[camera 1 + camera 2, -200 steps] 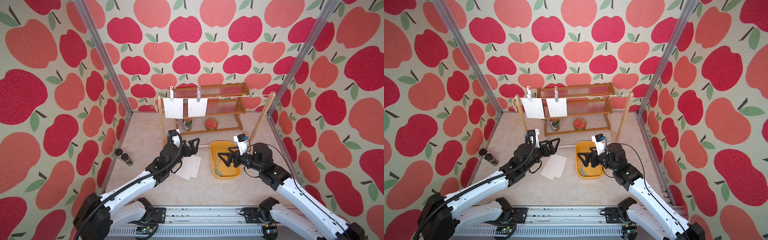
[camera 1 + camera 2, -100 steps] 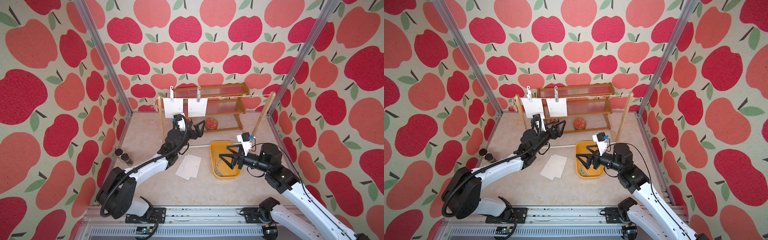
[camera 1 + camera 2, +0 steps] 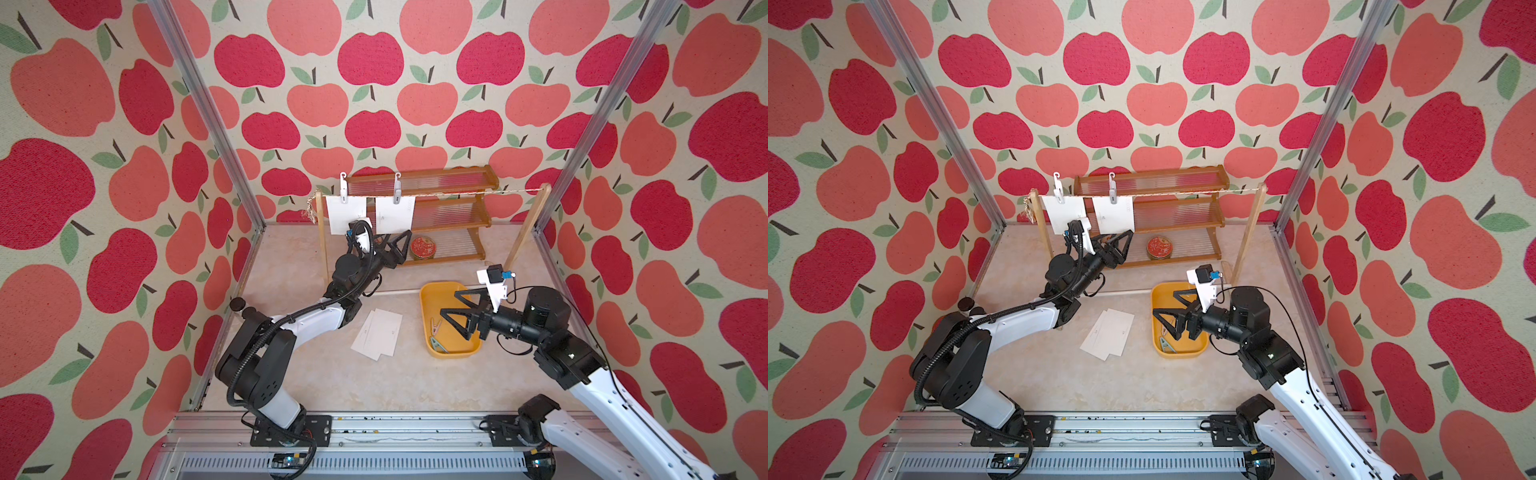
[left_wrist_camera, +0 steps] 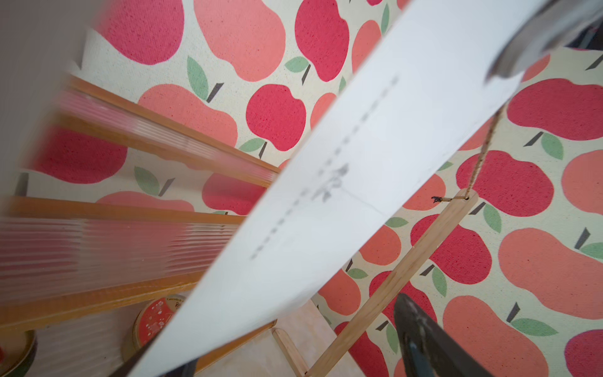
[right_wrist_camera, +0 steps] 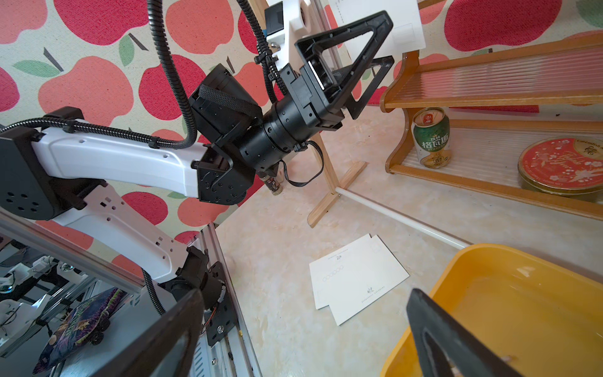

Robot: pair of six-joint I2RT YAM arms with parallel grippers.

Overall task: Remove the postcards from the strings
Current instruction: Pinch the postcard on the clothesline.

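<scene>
While the left gripper (image 3: 392,240) was raised near the middle of the table (image 3: 332,382), toward the back, its jaws stood apart on either side of the lower edge of the right-hand hanging postcard (image 3: 395,214). In the left wrist view the card (image 4: 359,179) ran between the fingers; one finger (image 4: 421,339) was clear of the paper, and contact on the other side couldn't be told. No squeeze showed, so the card was not gripped.

The string (image 3: 457,193) spanned the left post (image 3: 322,232) and the right post (image 3: 525,232), taut, with a frayed knot at its left end. Two postcards hung at its left part, each under a pale clothespin (image 3: 343,189); the left-hand hanging postcard (image 3: 343,212) was just beside the other. The right stretch of string was bare. Two more postcards (image 3: 380,334) lay flat on the table, overlapping, near the middle, left of the yellow tray (image 3: 428,299).

The right gripper (image 3: 449,301) hovered over the tray, jaws wide, holding nothing. Loose clothespins (image 3: 436,343) lay in the tray's near end.

Behind the string stood a wooden shelf (image 3: 449,180) with a red tin (image 3: 423,248) on its lowest level; the right wrist view also showed a green can (image 5: 430,137) there. A white dowel (image 3: 395,292) joined the posts' feet.
</scene>
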